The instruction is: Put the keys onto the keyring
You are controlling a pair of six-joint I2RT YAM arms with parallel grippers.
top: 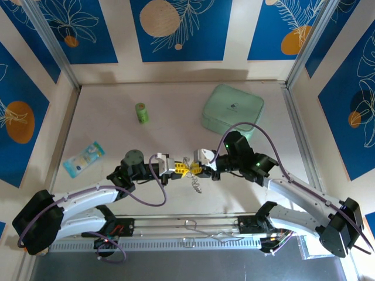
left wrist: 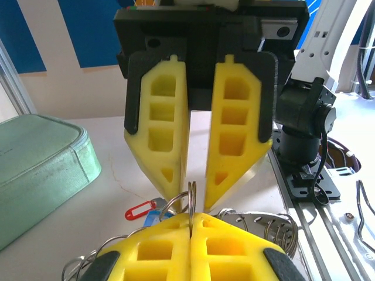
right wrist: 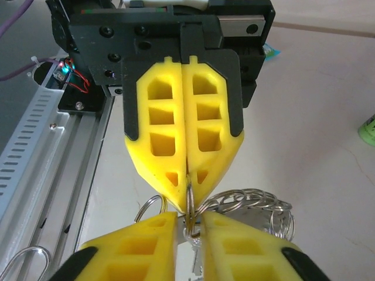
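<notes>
Both grippers meet tip to tip above the middle of the table. My left gripper [top: 183, 168] [left wrist: 191, 218] is shut on a small split ring standing edge-on, part of the spiky keyring [top: 196, 184] [left wrist: 272, 225] [right wrist: 252, 202] that hangs below it. My right gripper [top: 195, 170] [right wrist: 188, 218] faces it with its jaws a narrow gap apart, either side of that same ring without pinching it. A silvery key [right wrist: 196, 257] dangles under the ring between my right fingers. In the left wrist view the keys' red tag [left wrist: 137, 209] and blue tag [left wrist: 153, 218] lie just beyond my fingers.
A mint green case [top: 232, 108] [left wrist: 41, 170] sits at the back right and a small green cylinder [top: 141, 113] at the back centre. A blue and white packet [top: 84, 158] lies at the left. A metal rail [top: 187, 225] runs along the near edge.
</notes>
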